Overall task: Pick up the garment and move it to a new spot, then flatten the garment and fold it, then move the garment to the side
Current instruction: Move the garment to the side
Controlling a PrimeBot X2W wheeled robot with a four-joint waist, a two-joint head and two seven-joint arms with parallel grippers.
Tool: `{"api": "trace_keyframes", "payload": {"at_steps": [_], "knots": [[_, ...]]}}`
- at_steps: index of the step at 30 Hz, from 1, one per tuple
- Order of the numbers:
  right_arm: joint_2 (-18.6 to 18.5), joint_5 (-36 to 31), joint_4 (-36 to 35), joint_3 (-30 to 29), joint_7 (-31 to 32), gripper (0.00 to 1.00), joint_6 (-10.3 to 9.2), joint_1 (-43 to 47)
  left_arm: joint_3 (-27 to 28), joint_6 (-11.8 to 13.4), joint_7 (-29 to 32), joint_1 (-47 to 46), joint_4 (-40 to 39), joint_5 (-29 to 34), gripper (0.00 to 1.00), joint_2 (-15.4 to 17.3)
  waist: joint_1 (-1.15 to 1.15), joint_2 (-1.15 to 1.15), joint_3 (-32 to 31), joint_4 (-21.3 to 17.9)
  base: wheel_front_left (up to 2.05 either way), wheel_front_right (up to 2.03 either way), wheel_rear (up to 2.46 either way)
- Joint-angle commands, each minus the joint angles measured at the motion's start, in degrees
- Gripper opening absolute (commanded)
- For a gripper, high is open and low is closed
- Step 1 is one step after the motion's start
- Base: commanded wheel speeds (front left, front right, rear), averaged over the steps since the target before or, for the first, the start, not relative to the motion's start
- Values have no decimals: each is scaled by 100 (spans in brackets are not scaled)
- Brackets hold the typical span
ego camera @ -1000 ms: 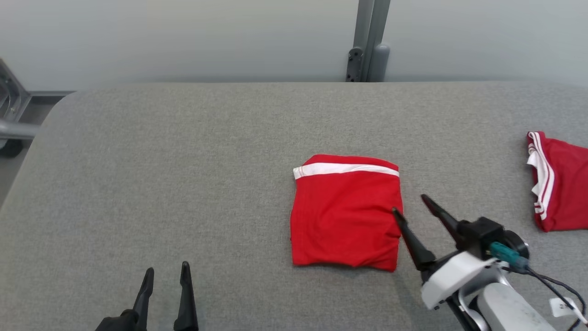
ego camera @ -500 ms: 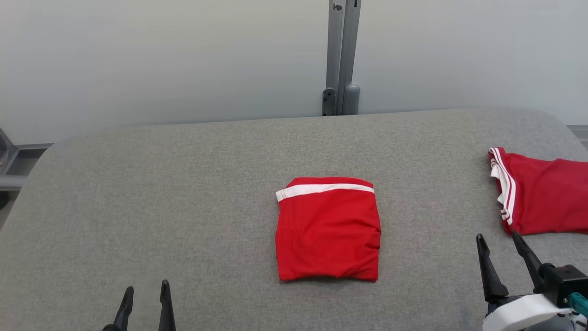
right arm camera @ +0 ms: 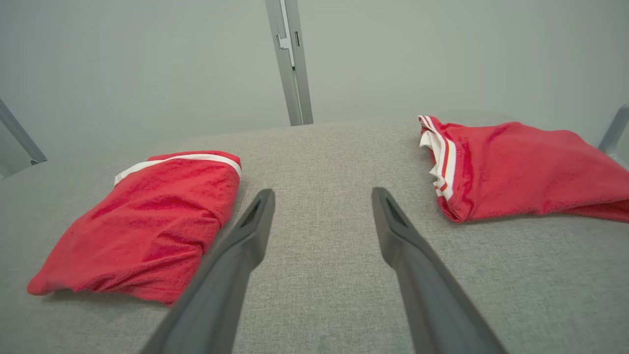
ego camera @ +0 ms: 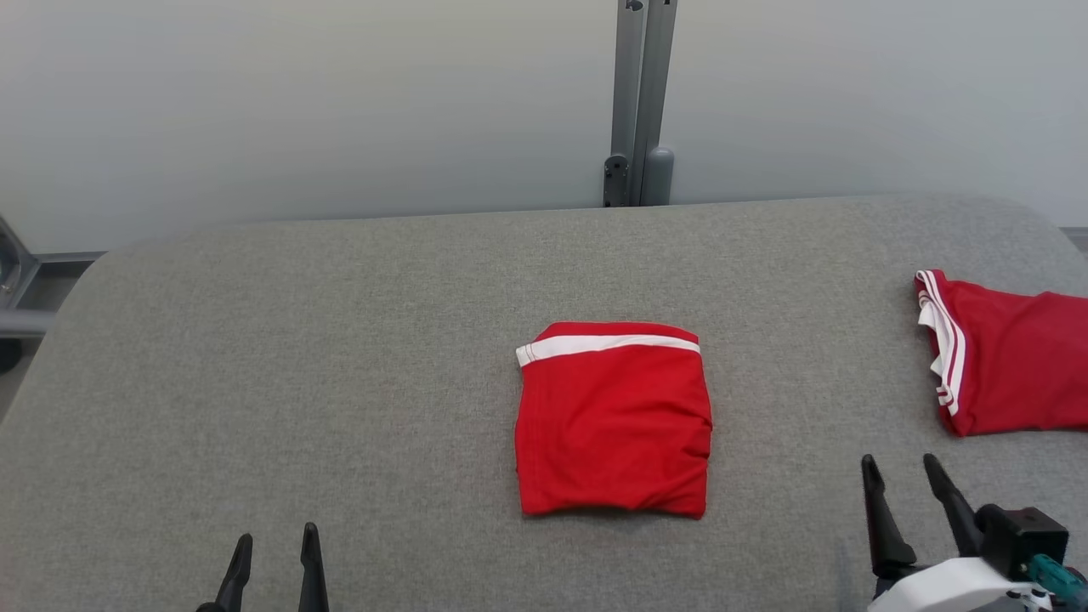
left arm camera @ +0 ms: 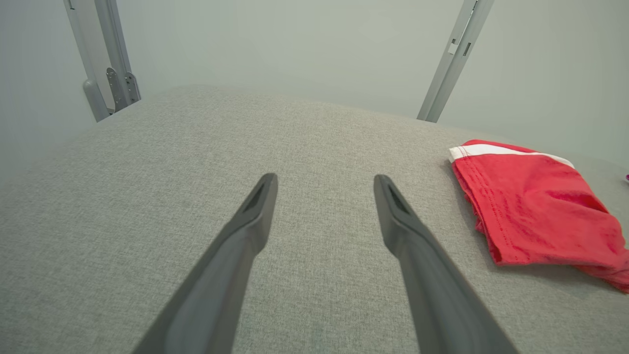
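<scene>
A red garment (ego camera: 614, 421) with a white band lies folded into a neat rectangle at the middle of the grey table (ego camera: 340, 340). It also lies at the right in the left wrist view (left arm camera: 530, 211) and at the left in the right wrist view (right arm camera: 147, 221). My left gripper (ego camera: 276, 544) stands open at the lower left, well clear of the garment. My right gripper (ego camera: 901, 472) stands open at the lower right, off the garment's right side, nothing between its fingers. The same open fingers frame bare table in each wrist view: left gripper (left arm camera: 324, 182), right gripper (right arm camera: 322, 196).
A second red garment (ego camera: 1007, 361) with white stripes lies loosely at the table's right edge, also in the right wrist view (right arm camera: 516, 167). A grey metal post (ego camera: 639, 102) stands behind the table against a pale wall. Part of a metal frame (ego camera: 17, 297) is at the far left.
My right gripper has drawn back from the folded garment's right edge to the lower right, staying open. The head camera has tilted up and shifted. The garment lies where it was.
</scene>
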Motion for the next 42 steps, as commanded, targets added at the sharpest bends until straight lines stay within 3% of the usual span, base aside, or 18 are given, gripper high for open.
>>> {"api": "trace_keyframes", "payload": {"at_steps": [1,4,9,12,16,21,33,34,35,36,37,42], "knots": [[-55,151,98,130,-10,100,0,-147,-15,28,-14,-21,-35,-48,100,14,0,0,45,22,0,0,0],[-187,734,78,456,553,100,1,-503,-31,53,-14,-44,-76,-39,100,14,0,0,118,34,0,0,0],[-346,1674,-283,601,2202,100,1,-1257,-121,79,-14,-148,-126,-67,100,14,0,0,349,100,0,0,0],[-298,1873,-248,526,3205,100,1,-1741,-233,90,-14,-295,-158,-105,100,13,0,0,584,202,0,0,0],[-225,1803,45,691,4066,100,0,-2144,-389,146,-14,-464,-109,-219,100,15,0,0,846,405,0,0,0],[-87,1604,628,741,4457,100,1,-2429,-600,224,-14,-683,-103,-314,100,14,0,0,1080,665,0,0,0],[281,1545,1908,618,4270,100,0,-2806,-571,268,-14,-770,-128,-251,100,14,0,0,1232,770,0,0,0],[295,1560,1989,623,4270,90,-4,-2831,-575,260,-14,-777,-131,-248,100,14,0,0,1239,750,0,0,0],[306,1593,2066,596,4248,49,-5,-2858,-584,254,-14,-786,-131,-247,100,13,0,0,1247,727,0,0,0],[312,1618,2126,600,4234,32,-4,-2898,-593,256,-14,-799,-132,-249,100,14,0,0,1258,706,0,0,0],[320,1654,2166,583,4172,0,-4,-2938,-608,247,-14,-813,-129,-255,100,14,0,0,1264,690,0,0,0],[257,1842,2182,659,4022,0,-4,-3128,-607,275,-14,-820,-133,-273,100,14,0,0,1276,564,0,0,0]]}}
